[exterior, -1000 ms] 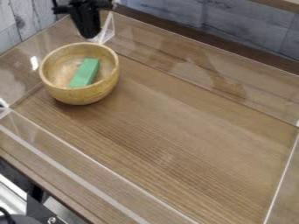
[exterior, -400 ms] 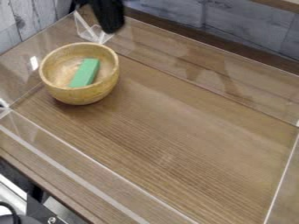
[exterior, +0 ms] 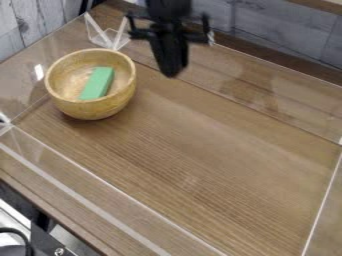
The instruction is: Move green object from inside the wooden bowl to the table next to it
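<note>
The green object (exterior: 96,83) lies flat inside the wooden bowl (exterior: 90,104), which stands at the left of the table (exterior: 214,150). My black gripper (exterior: 170,68) hangs over the table to the right of the bowl, apart from it, pointing down. Its fingers are together with nothing between them. The bowl and the green object are in full view.
Low clear acrylic walls (exterior: 267,60) run around the table's edges. The wall at the back stands just behind the gripper. Bare wood-grain surface stretches to the right of the bowl and toward the front.
The gripper has swung from the back left corner, behind the bowl, to the right and lower, over the table beside the bowl. Bowl and green object have not moved.
</note>
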